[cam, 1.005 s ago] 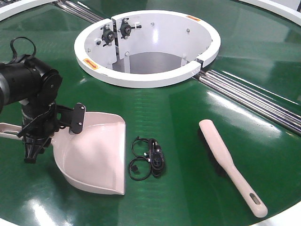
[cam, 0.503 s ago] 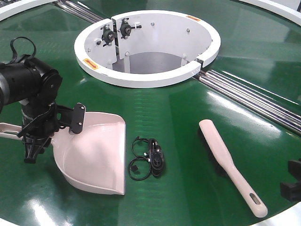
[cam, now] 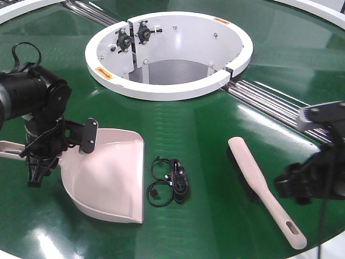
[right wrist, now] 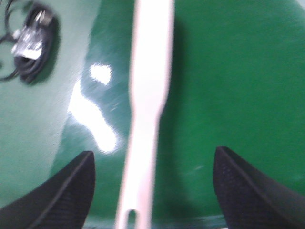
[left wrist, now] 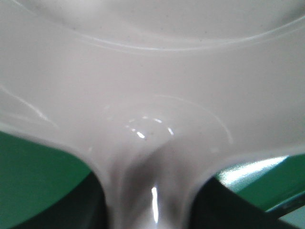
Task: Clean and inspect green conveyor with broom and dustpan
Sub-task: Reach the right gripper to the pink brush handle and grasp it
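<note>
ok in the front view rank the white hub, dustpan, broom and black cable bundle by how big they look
1. white hub, largest even though it is farthest
2. dustpan
3. broom, long but much narrower
4. black cable bundle, smallest

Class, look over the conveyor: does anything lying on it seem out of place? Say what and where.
Yes: a tangled black cable lies on the green conveyor between the dustpan and the broom. It is no cleaning tool, just stray clutter.
</note>
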